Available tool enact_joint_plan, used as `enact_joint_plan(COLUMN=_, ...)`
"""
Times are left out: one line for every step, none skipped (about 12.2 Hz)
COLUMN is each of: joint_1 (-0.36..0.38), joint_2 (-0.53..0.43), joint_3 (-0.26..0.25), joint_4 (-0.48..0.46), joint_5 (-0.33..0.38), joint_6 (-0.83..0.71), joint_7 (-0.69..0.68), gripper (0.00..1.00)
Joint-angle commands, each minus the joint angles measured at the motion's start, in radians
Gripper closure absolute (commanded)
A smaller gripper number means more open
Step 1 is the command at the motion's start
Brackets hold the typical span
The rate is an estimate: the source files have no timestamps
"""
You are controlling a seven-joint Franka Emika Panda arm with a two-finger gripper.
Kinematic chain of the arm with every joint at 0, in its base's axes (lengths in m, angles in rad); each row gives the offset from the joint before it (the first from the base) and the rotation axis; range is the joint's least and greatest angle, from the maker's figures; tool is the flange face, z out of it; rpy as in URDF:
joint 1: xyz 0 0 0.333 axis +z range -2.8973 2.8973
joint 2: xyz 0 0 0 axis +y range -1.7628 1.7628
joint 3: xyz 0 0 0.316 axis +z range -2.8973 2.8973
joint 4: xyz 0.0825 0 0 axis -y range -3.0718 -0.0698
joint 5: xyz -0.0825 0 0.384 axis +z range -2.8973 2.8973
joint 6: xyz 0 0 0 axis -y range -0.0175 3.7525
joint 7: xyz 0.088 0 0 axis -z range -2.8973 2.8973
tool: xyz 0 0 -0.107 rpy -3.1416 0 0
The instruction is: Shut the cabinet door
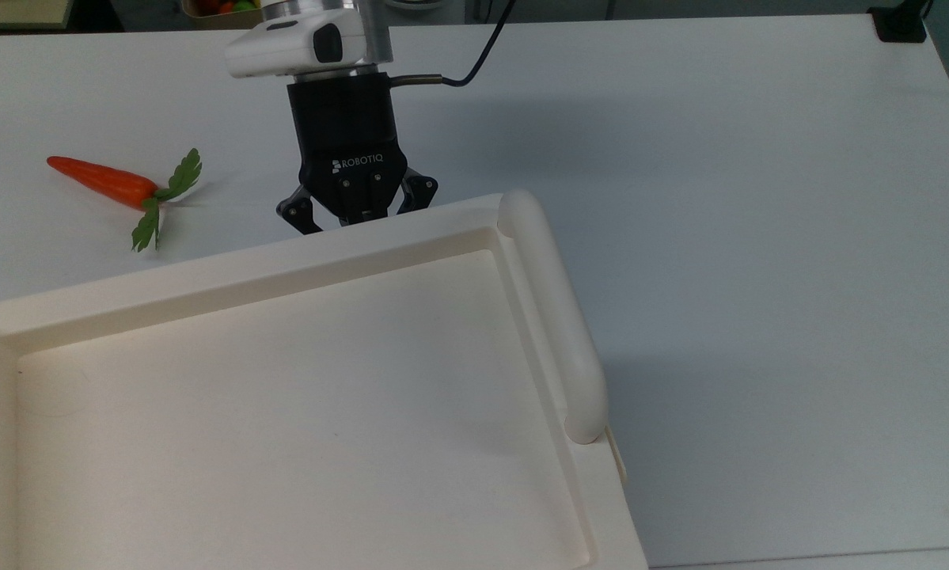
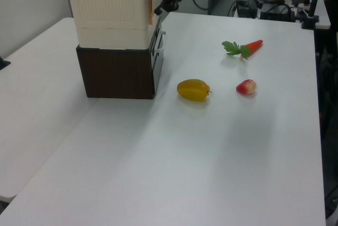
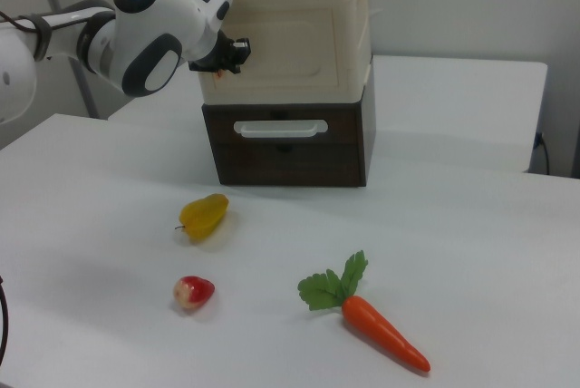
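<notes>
Your black two-finger Robotiq gripper (image 1: 355, 218) stands with its fingers spread apart and holding nothing, its tips right at the front edge of the large cream-white plastic cabinet (image 1: 284, 380); in the left view you see it (image 2: 162, 5) pressed up beside the cabinet's (image 2: 108, 9) front corner. The thin cream-beige cabinet door (image 3: 285, 43) lies flat against the cabinet's (image 3: 290, 25) front in the right view, with the gripper (image 3: 237, 53) at the door's edge on the right view's left. In the left view the door (image 2: 150, 8) shows only as a thin edge-on strip flush with the cabinet. Working from near to far in the right view: an orange toy carrot with green leaves (image 3: 367, 320) lies closest, then a small red-and-cream fruit (image 3: 193, 291), then a yellow oblong fruit (image 3: 203, 216), all on the white tabletop (image 3: 453, 225). Behind them the cabinet sits on a dark brown wooden box with a white drawer handle (image 3: 285, 148). In the top view the carrot (image 1: 118, 186) rests on the table (image 1: 719, 198) well to the top view's left of the gripper, and the thick rounded cream bar (image 1: 553, 317) runs along the cabinet's recessed top.
</notes>
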Motion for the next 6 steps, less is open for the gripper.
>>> enact_joint_plan(joint_1=0.000, joint_2=0.013, joint_3=0.005, joint_4=0.018, joint_5=0.014, joint_6=0.021, joint_7=0.020, gripper=0.99)
enact_joint_plan(joint_1=0.000, joint_2=0.010, joint_3=0.006, joint_4=0.015, joint_5=0.012, joint_6=0.019, joint_7=0.020, gripper=0.99)
enact_joint_plan(joint_1=0.000, joint_2=-0.008, joint_3=0.006, joint_4=0.008, joint_5=0.015, joint_6=0.006, joint_7=0.020, gripper=0.99)
enact_joint_plan(joint_1=0.000, joint_2=-0.051, joint_3=0.008, joint_4=-0.024, joint_5=0.017, joint_6=-0.037, joint_7=0.022, gripper=0.98)
enact_joint_plan(joint_1=-0.010, joint_2=-0.088, joint_3=0.008, joint_4=-0.034, joint_5=0.017, joint_6=-0.124, joint_7=0.043, gripper=0.96)
enact_joint_plan(joint_1=-0.036, joint_2=-0.122, joint_3=0.008, joint_4=-0.035, joint_5=0.005, joint_6=-0.239, joint_7=0.093, gripper=0.92)
